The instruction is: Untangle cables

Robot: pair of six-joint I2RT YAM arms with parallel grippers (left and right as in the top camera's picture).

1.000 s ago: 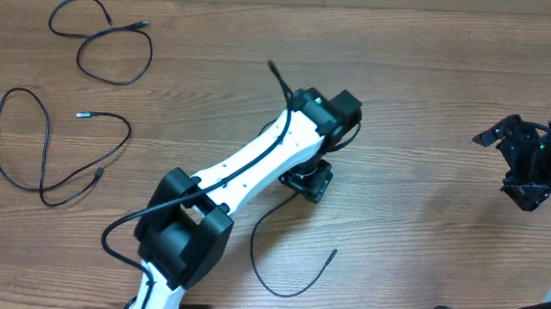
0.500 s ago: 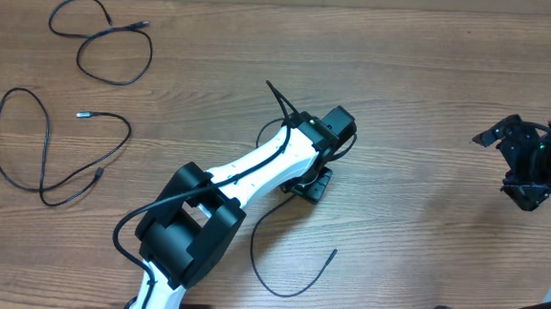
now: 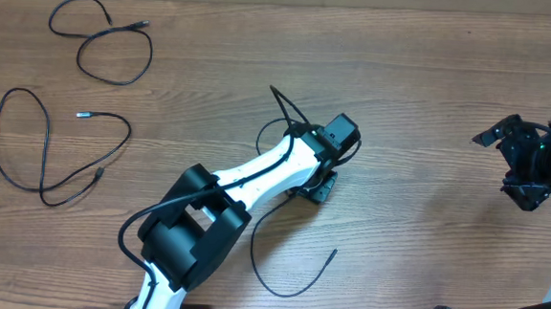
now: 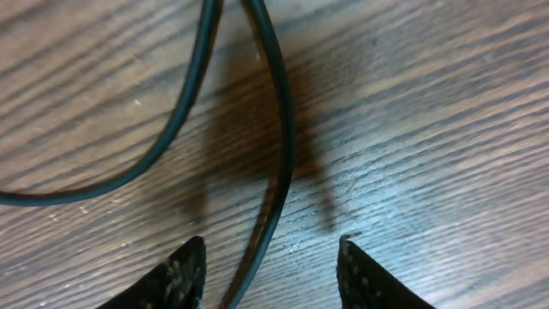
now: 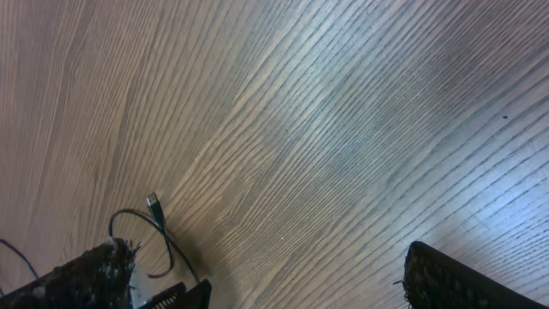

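A thin black cable (image 3: pixel 254 244) lies at the table's middle, with one end curving toward the front and the rest lying in a curve behind my left arm. My left gripper (image 3: pixel 314 184) is down over it. In the left wrist view the cable (image 4: pixel 283 129) runs between the open fingertips (image 4: pixel 271 245), which are not closed on it. Two more black cables lie at the far left, one at the back (image 3: pixel 115 56) and one nearer (image 3: pixel 27 149). My right gripper (image 3: pixel 524 168) is open and empty at the right. The right wrist view (image 5: pixel 270 266) shows a plug end (image 5: pixel 154 203) far off.
The wooden table (image 3: pixel 432 97) stretches between the two arms. My left arm's white link (image 3: pixel 255 177) and its own thicker black cable cross the middle. The table's back edge runs along the top of the overhead view.
My left arm's wrist has come down toward the table, and the arm's own raised cable loop shifted with it. The right arm and the two left cables have not moved.
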